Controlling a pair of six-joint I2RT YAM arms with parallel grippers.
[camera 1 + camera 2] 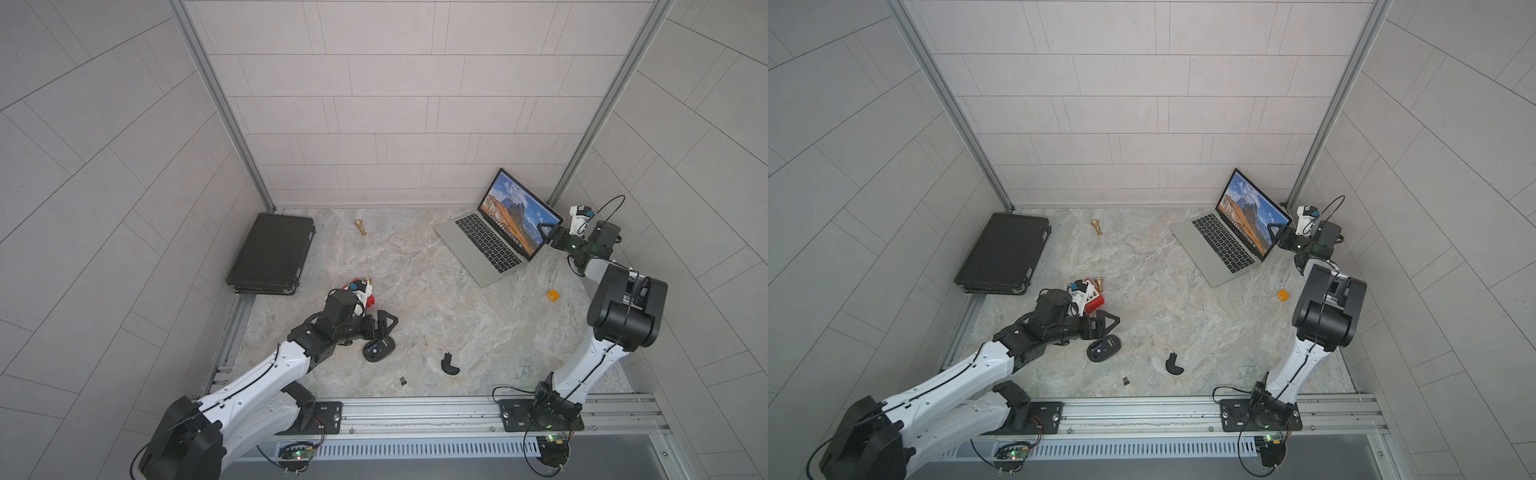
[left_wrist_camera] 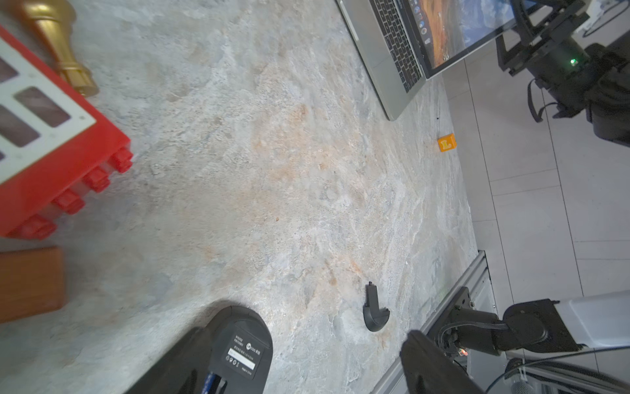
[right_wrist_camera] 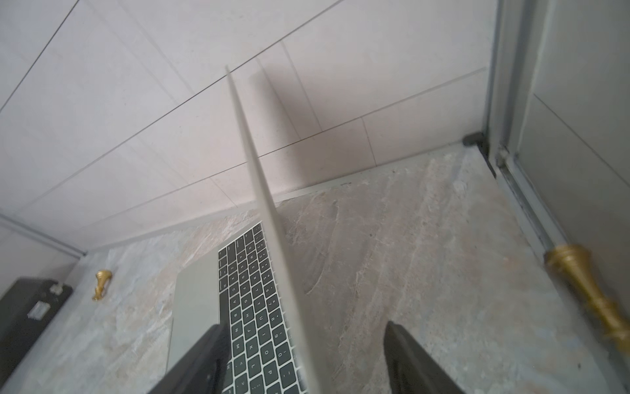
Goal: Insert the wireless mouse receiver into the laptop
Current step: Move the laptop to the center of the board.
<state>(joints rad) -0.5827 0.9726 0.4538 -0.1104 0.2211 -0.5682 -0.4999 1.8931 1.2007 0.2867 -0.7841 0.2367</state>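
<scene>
The wireless mouse receiver [image 1: 402, 380] [image 1: 1125, 380], a tiny black nub, lies loose on the marble near the front rail, and neither gripper is near it. The silver laptop [image 1: 486, 249] [image 1: 1221, 249] [image 3: 252, 300] stands open at the back right. My right gripper [image 1: 547, 232] [image 3: 303, 361] is open and straddles the screen's side edge, with a gap to both fingers. My left gripper [image 1: 386, 328] [image 2: 306, 368] is open just above the black mouse [image 1: 378, 349] [image 2: 242, 348]. The mouse lies underside up beside one finger. The curved mouse cover [image 1: 449, 365] [image 2: 375, 314] lies apart.
A flat black case [image 1: 270, 253] lies at the back left. Gold chess pieces [image 1: 360, 226] [image 1: 369, 282] [image 3: 593, 293], a red block [image 2: 64, 160], a wooden block [image 2: 30, 283] and an orange cube [image 1: 552, 296] are scattered. The metal rail [image 1: 415, 409] borders the front.
</scene>
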